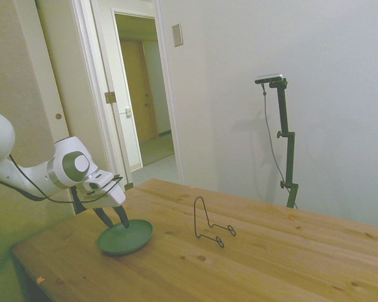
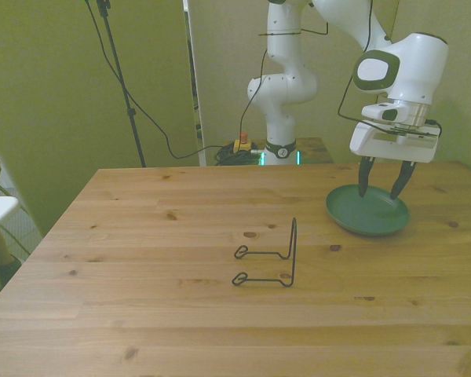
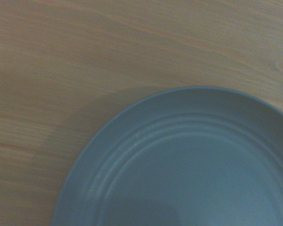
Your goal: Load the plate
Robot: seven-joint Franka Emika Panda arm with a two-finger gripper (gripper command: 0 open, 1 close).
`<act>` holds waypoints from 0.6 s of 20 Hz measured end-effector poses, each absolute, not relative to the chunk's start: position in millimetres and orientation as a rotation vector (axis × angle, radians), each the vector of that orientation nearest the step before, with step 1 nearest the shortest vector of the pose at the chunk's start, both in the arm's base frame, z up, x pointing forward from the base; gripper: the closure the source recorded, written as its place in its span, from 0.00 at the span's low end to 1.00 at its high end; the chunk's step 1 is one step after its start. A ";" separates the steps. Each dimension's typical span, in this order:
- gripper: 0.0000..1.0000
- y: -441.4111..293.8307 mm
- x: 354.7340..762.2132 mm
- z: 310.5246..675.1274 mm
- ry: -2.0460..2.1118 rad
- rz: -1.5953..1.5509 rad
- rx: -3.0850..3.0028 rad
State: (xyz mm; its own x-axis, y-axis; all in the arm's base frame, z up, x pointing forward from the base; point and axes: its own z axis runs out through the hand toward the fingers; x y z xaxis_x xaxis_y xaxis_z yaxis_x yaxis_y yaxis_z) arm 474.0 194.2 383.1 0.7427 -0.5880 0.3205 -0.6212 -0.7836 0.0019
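Observation:
The dark green plate (image 2: 369, 214) lies flat on the wooden table near the front view's right edge. In the side view the plate (image 1: 127, 238) is close to the table's left end. My gripper (image 2: 381, 191) hangs just over the plate's rim on the robot's side, fingers pointing down and open, with nothing between them. From the side, the gripper (image 1: 116, 223) has its tips at the plate's left rim. Up close, the wrist view shows the plate (image 3: 188, 169) with its ringed inner surface bare, and table wood beside it.
A thin black wire stand (image 2: 275, 255) sits upright near the table's middle, to the front view's left of the plate; the side view has the wire stand (image 1: 209, 221) right of the plate. The table's edge (image 1: 25, 251) runs close behind the plate.

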 end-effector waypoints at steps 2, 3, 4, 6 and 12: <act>0.00 195.2 474.7 378.6 -0.985 0.468 2.830; 0.00 196.2 475.0 376.4 -0.983 0.472 2.832; 0.00 197.7 474.9 374.4 -0.982 0.472 2.834; 0.00 201.5 474.5 371.9 -0.985 0.474 2.841; 0.00 220.7 474.1 380.7 -0.973 0.509 2.869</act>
State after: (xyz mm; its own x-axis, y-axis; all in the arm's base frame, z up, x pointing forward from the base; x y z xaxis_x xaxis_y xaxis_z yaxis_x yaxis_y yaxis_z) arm 474.1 220.7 380.7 0.7449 -0.5793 0.3309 -0.6023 -0.7973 -0.0399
